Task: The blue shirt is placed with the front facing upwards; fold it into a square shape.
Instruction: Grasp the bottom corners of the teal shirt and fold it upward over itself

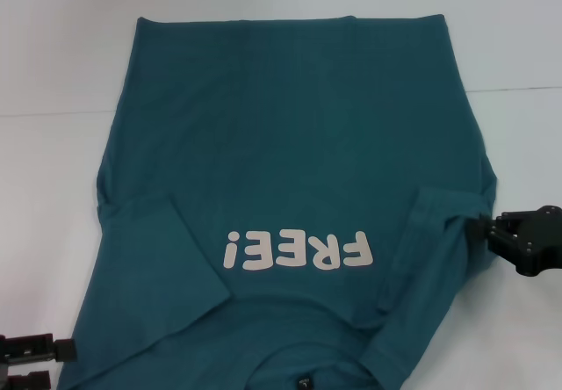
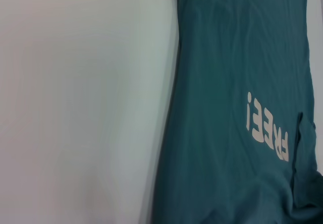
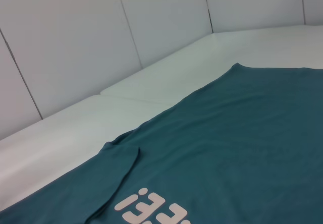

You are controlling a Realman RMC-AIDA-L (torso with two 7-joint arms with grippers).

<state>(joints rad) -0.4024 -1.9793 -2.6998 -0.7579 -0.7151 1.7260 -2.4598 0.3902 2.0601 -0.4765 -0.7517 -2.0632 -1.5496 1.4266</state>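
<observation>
Lying front-up across the desk (image 1: 53, 47), the blue shirt (image 1: 299, 144) could bunch if the right hand (image 1: 488, 230), seemingly pinching its sleeve hem, slips; the left hand (image 1: 35, 355), grip unclear, waits at the near-left corner.

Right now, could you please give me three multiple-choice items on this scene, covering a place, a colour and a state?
1. Where is the right gripper?
A. At the shirt's right sleeve edge
B. Over the far hem
C. On the lettering

2. What colour is the "FREE!" lettering on the dark teal-blue cotton T-shirt?
A. Yellow
B. White
C. Black

3. How do the sleeves lie?
A. Spread outward
B. Rolled up
C. Folded inward over the body

Answers: 1 A, its tip meets the cloth there. 2 B, pale letters on teal. 3 C, both sleeve flaps overlap the chest.
</observation>
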